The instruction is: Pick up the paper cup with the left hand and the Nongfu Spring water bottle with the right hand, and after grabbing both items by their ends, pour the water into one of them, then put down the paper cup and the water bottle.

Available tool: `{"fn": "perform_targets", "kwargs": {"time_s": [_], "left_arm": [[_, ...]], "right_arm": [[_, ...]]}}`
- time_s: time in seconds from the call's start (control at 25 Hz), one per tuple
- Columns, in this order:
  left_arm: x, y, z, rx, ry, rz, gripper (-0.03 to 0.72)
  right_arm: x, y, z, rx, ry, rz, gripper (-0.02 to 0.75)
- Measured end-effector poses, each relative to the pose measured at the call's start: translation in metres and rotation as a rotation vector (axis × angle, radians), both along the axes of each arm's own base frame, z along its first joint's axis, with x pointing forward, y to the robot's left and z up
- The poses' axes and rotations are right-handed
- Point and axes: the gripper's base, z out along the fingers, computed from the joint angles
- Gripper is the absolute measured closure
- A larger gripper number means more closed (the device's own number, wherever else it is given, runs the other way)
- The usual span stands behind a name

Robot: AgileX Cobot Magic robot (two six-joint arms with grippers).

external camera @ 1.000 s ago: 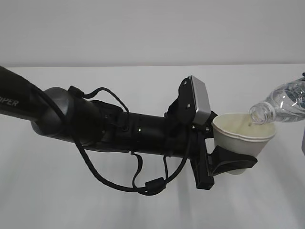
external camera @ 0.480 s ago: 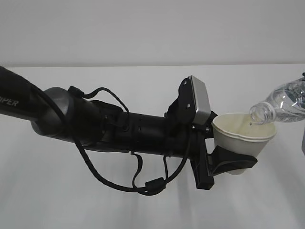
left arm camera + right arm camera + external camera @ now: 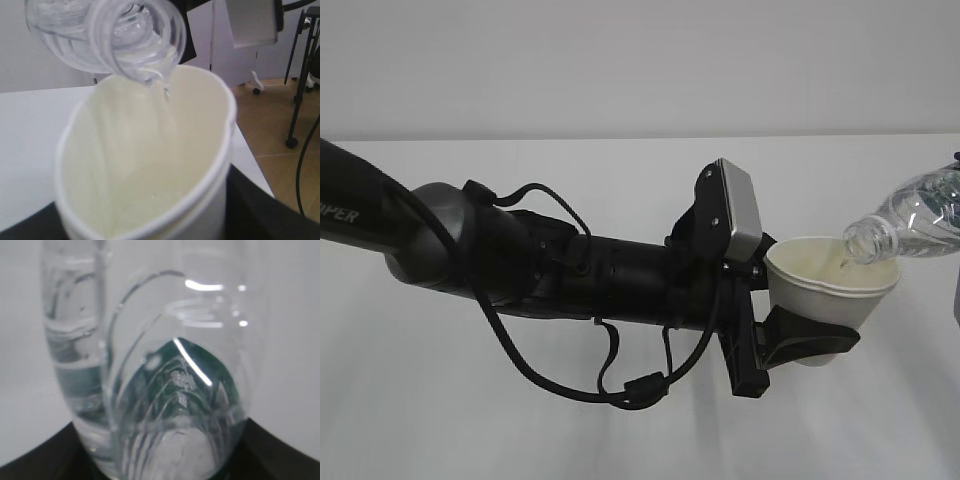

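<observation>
Left claw (image 3: 808, 340): clamped round cup (image 3: 832, 288), rim up.
Right claw: grips bottle (image 3: 910, 222), tilted, mouth over rim.

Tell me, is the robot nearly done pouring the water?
Halfway. Done: the left hand holds the paper cup and the right hand grips the Nongfu Spring water bottle. Happening now: the bottle is tipped over the cup's rim, and water trickles in. Left: finish pouring, then put both down.

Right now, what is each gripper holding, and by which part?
The left hand grips the small white paper cup around its lower body; the right hand grips the clear ribbed plastic water bottle at its base end.
</observation>
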Motion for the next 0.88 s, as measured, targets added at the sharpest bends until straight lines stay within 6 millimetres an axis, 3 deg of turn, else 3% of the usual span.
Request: {"fn": "perform_targets", "kwargs": {"time_s": [0.88], "left_arm": [[-0.0002, 0.0, -0.0001, 0.001, -0.001, -0.002, 0.258]], "right_arm": [[0.0003, 0.0, 0.0004, -0.003, -0.002, 0.001, 0.29]]}}
